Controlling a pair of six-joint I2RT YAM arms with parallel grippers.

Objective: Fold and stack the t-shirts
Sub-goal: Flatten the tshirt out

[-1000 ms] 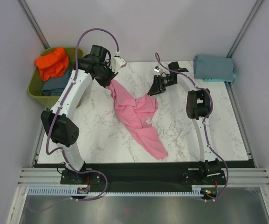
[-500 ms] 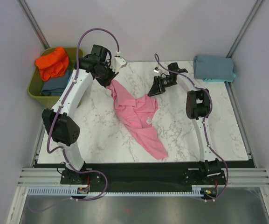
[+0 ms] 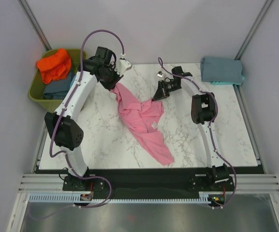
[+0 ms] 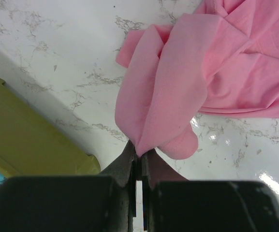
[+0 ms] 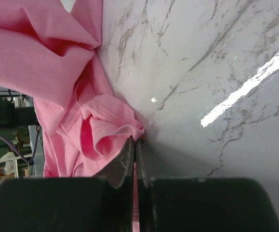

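1. Pink t-shirt (image 3: pixel 141 121): lies crumpled in a long diagonal strip across the middle of the marble table (image 3: pixel 95 140), running from upper left towards the lower centre. White neck label (image 3: pixel 154 125) faces up, near mid-length.
2. Left gripper (image 3: pixel 114 86): at the shirt's upper-left end. In the left wrist view the fingers (image 4: pixel 127 162) are pressed together, pinching a gathered fold of pink cloth that rises from between the tips.
3. Right gripper (image 3: pixel 154 96): at the shirt's upper-right edge, low on the table. In the right wrist view the fingers (image 5: pixel 124 162) are drawn close, nipping a bunched, stitched hem of the same shirt; pink shows in the slit between them.
4. Orange t-shirt (image 3: pixel 54 65): heaped on top of the olive-green tub (image 3: pixel 35 96), upper left of the frame, off the table's edge.
5. Slate-blue t-shirt (image 3: pixel 57 87): inside the tub, under the orange one.
6. Grey-blue t-shirt (image 3: pixel 220 69): folded, at the table's upper-right corner, with a turquoise edge (image 3: pixel 238 80) showing beneath it.
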